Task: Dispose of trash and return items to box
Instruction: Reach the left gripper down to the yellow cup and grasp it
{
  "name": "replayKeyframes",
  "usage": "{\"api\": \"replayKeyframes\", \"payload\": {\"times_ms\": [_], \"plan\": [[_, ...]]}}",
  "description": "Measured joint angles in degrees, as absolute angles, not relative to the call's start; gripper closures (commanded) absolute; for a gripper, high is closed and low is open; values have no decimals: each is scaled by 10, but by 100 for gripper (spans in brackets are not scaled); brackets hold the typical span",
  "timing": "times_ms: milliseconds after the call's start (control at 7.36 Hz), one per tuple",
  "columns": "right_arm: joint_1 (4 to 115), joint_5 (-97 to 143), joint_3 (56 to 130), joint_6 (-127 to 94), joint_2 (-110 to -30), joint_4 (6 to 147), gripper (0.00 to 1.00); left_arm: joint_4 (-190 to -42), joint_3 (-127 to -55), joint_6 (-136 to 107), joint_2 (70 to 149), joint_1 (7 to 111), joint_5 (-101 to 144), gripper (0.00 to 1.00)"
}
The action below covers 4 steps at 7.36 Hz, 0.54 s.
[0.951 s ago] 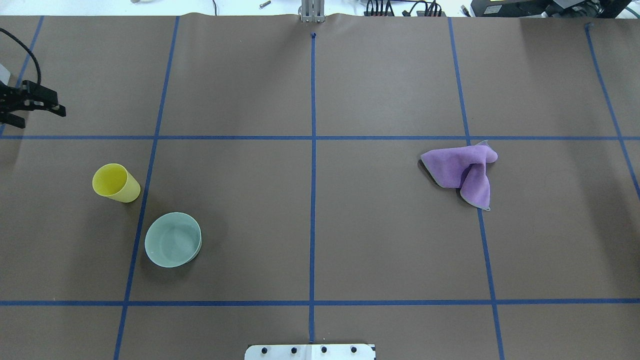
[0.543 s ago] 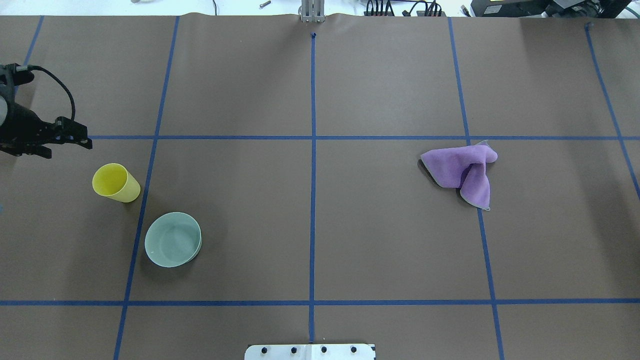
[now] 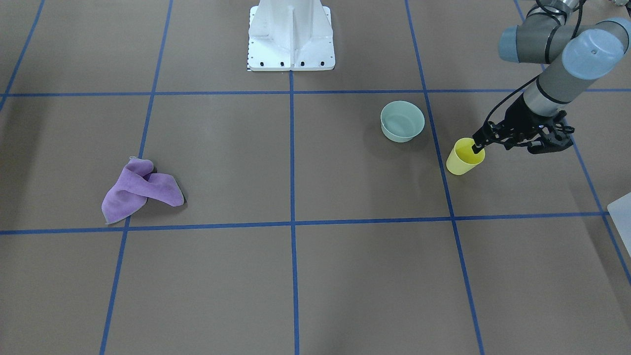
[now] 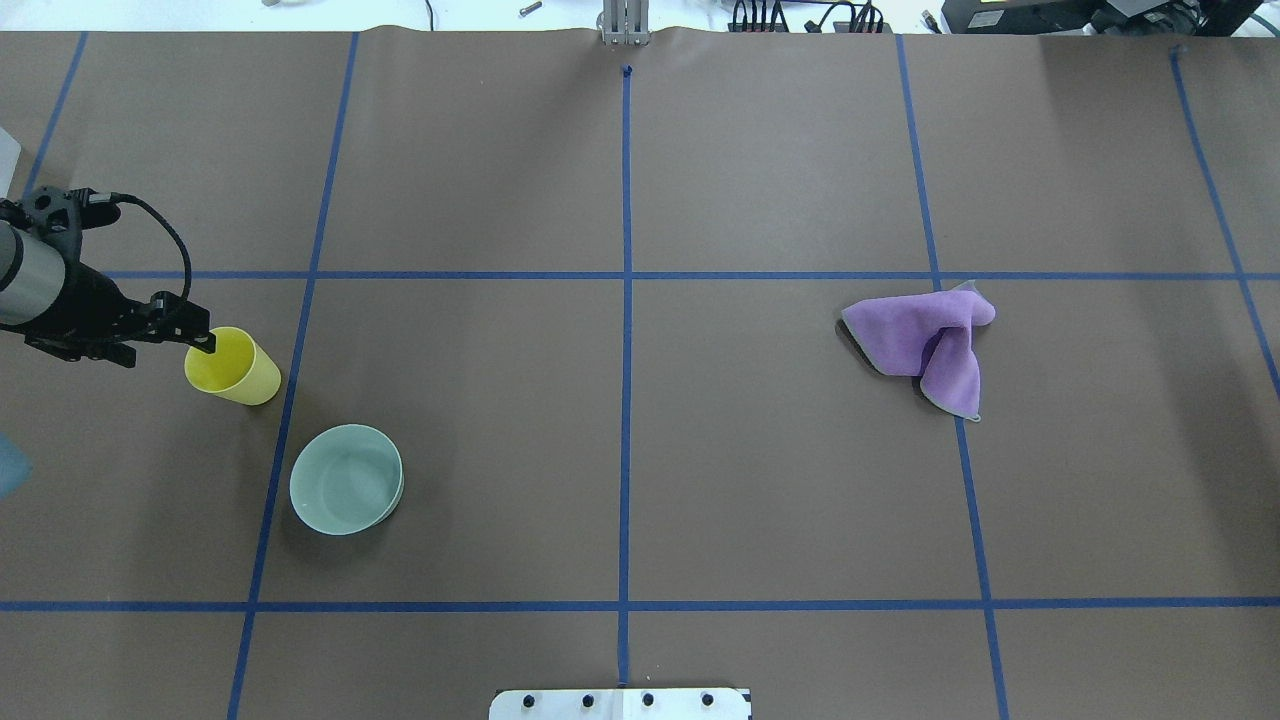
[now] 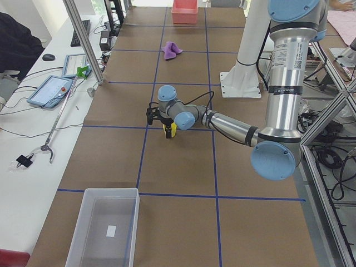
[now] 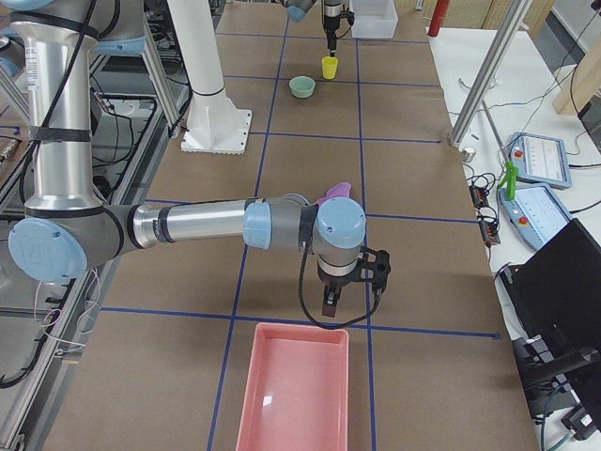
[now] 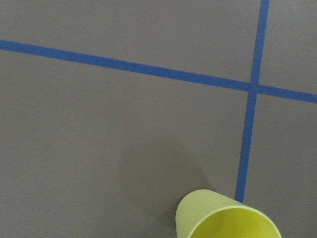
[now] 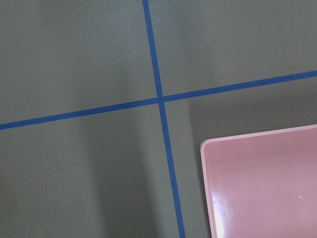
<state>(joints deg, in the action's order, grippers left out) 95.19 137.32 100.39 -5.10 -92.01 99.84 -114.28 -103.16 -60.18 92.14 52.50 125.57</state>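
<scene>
The yellow cup [image 4: 235, 368] stands upright at the table's left, also in the front view [image 3: 463, 160] and the left wrist view [image 7: 223, 218]. The teal bowl [image 4: 345, 480] stands just nearer and to its right [image 3: 402, 121]. My left gripper [image 4: 165, 350] is open and empty; one fingertip [image 3: 476, 146] is at the cup's rim, the other outside the cup's wall. The translucent box [image 5: 103, 228] sits on the table's left end. My right gripper [image 6: 331, 301] hangs over the table near a pink tray; it is open.
A crumpled purple cloth [image 4: 925, 345] lies on the right half [image 3: 140, 192]. A pink tray [image 6: 296, 390] sits at the table's right end, its corner in the right wrist view [image 8: 267, 183]. The white robot base [image 3: 291, 34] is at the near middle edge.
My left gripper has moved from the far left edge toward the robot and to the right, arriving at the yellow cup's rim. Cup, bowl and cloth have not moved.
</scene>
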Motion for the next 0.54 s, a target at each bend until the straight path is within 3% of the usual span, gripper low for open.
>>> {"api": "replayKeyframes", "payload": {"times_ms": [136, 272, 407, 543], "plan": [[951, 1373, 1004, -51, -921, 998, 0, -1143, -1028, -602, 922, 520, 1255, 8], [951, 1373, 1004, -51, -922, 998, 0, -1143, -1023, -601, 923, 513, 1255, 16], [951, 1374, 1004, -51, -922, 998, 0, -1143, -1020, -601, 925, 506, 1249, 34], [951, 1374, 1004, -51, -923, 998, 0, -1143, -1018, -602, 925, 499, 1236, 66]]}}
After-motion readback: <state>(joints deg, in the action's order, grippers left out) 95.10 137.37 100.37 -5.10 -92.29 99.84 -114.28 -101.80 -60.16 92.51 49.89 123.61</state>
